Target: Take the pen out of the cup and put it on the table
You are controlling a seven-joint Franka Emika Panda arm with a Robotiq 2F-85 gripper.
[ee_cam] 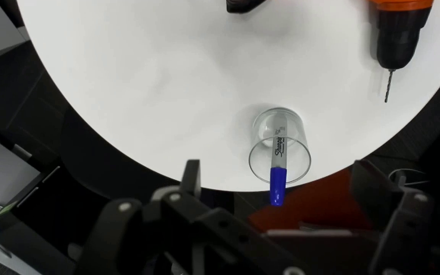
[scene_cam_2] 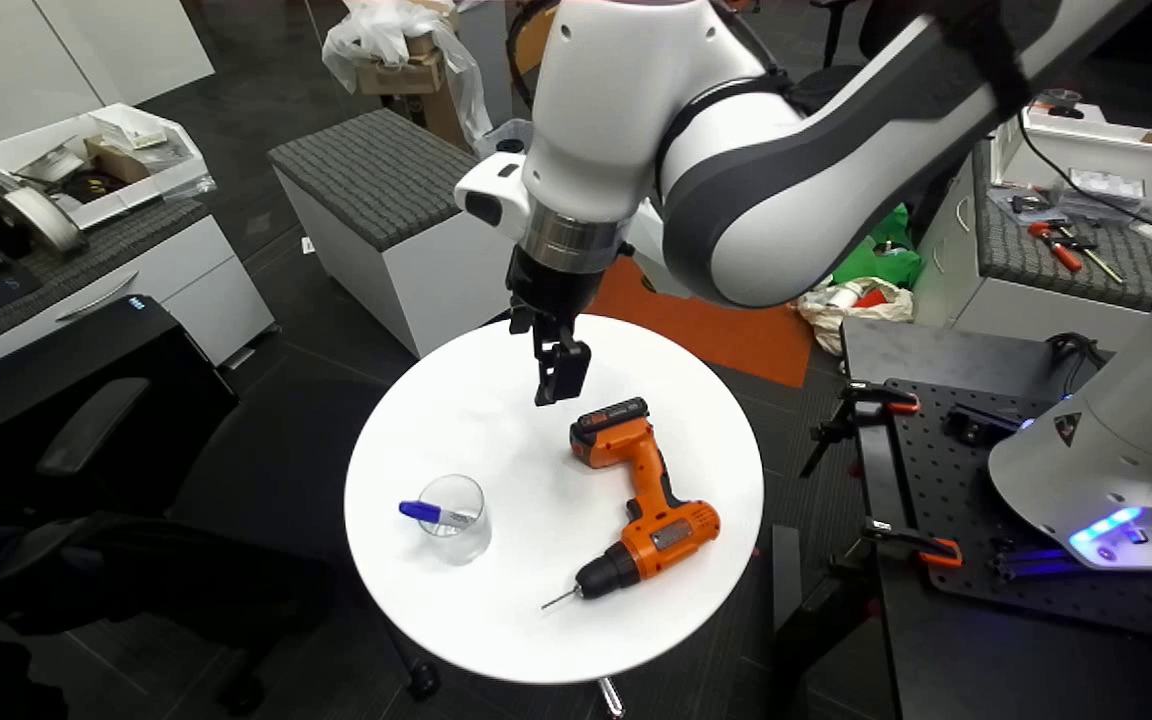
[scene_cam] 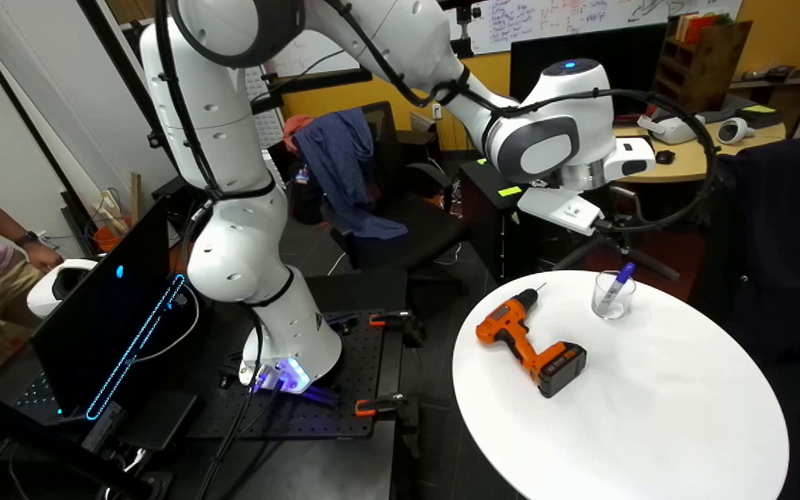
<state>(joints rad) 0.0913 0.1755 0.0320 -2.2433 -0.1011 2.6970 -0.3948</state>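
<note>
The pen, a grey marker with a blue cap, leans in the clear cup with its cap above the rim. The pen (scene_cam: 625, 273) and cup (scene_cam: 626, 304) stand on the round white table (scene_cam: 685, 396) in an exterior view. The pen (scene_cam_2: 424, 511), cup (scene_cam_2: 468, 545) and table (scene_cam_2: 516, 620) show in an exterior view too. In the wrist view the pen's cap (ee_cam: 278, 185) shows between the fingers, beyond them, and the cup (ee_cam: 259, 131) is upright. My gripper (ee_cam: 279, 179) is open and empty. In an exterior view the gripper (scene_cam_2: 561, 375) hangs above the table, apart from the cup.
An orange-and-black drill (scene_cam: 519, 340) lies on the table beside the cup; it shows in an exterior view (scene_cam_2: 648, 480) and partly in the wrist view (ee_cam: 399, 38). Its bit points toward the table's edge. A dark chair (scene_cam_2: 136, 450) stands close to the table.
</note>
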